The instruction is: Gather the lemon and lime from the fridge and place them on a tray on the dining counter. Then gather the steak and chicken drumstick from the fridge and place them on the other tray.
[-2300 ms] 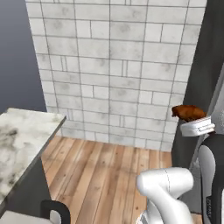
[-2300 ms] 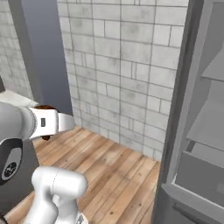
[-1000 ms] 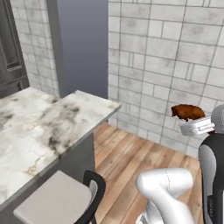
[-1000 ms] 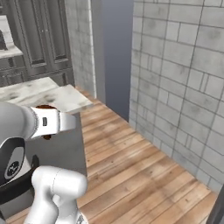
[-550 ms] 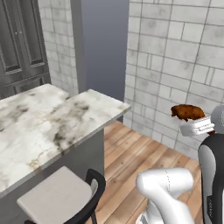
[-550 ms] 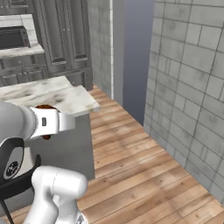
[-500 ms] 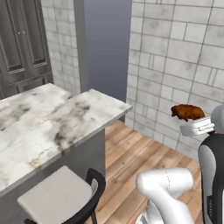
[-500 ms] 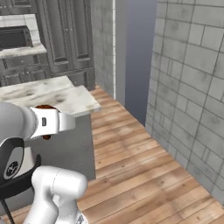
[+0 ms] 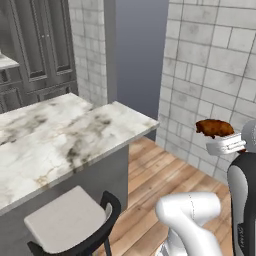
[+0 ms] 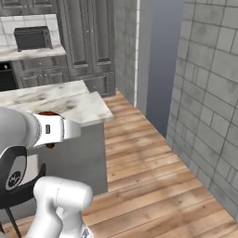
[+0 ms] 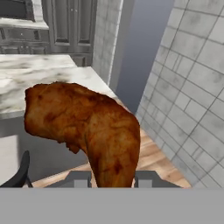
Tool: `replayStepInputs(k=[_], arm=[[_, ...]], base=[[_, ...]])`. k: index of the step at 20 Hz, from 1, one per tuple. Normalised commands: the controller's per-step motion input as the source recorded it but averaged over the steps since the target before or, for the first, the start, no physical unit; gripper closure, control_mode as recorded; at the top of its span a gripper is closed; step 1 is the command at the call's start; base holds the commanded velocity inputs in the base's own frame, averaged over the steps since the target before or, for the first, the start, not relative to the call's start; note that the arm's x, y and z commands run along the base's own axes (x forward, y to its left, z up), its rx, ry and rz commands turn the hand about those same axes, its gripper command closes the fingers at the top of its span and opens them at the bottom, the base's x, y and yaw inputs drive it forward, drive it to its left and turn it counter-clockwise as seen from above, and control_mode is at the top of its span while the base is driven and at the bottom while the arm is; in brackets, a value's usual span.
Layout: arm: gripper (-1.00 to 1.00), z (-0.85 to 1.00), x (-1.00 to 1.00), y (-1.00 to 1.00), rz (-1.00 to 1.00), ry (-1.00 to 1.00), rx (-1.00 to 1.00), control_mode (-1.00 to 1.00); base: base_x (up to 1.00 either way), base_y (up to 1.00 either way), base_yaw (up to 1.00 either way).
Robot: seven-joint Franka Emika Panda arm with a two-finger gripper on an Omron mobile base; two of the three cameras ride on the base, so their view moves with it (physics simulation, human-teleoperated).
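Kitchen scene: wood plank floor [image 10: 153, 181], grey brick wall [image 9: 215, 75] to the right, dark tall cabinets [image 10: 88, 42] at the back.

Nearest: the jaws are drawn narrow on the chicken drumstick [image 11: 87, 127]. The hand view has its thin end pinched between the two dark tips, with the fat browned end standing up and leaning to one side. In the left base view the drumstick [image 9: 214, 128] sits on top of the gripper [image 9: 226, 145], carried in the air off the end of the bench.

Next out: a black-backed stool [image 9: 70, 225] tucked at the bench front.

Beyond: the dining counter [image 9: 65, 140], white marble bench with grey-brown veining. Neither tray can be seen on the stretch in view. The corner of the bench lies near the arm.

Far: back counter with a dark appliance [image 10: 32, 38].

Risks, as judgement:
- Grip is on the narrow end only, with the heavy end overhanging. A sharp turn or stop of the base could let the piece pivot or slip out onto the floor.
- Swinging toward the bench, arm or drumstick could clip the bench corner or the stool back.
- Blue tray not located from here; release before it is confirmed below would leave the meat on bare marble or in the wrong tray.
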Motion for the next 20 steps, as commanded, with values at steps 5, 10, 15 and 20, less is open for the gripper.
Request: replayStepInputs(k=[5, 10, 15, 20], arm=[[1.0, 0.0, 0.0, 0.0, 0.0, 0.0, 0.0, 1.0], [1.0, 0.0, 0.0, 0.0, 0.0, 0.0, 0.0, 1.0], [1.0, 0.0, 0.0, 0.0, 0.0, 0.0, 0.0, 1.0], [1.0, 0.0, 0.0, 0.0, 0.0, 0.0, 0.0, 1.0]], base=[[-0.76, 0.52, 0.28], [-0.89, 0.2, 0.26], [-0.78, 0.13, 0.24], [-0.38, 0.68, 0.3]])
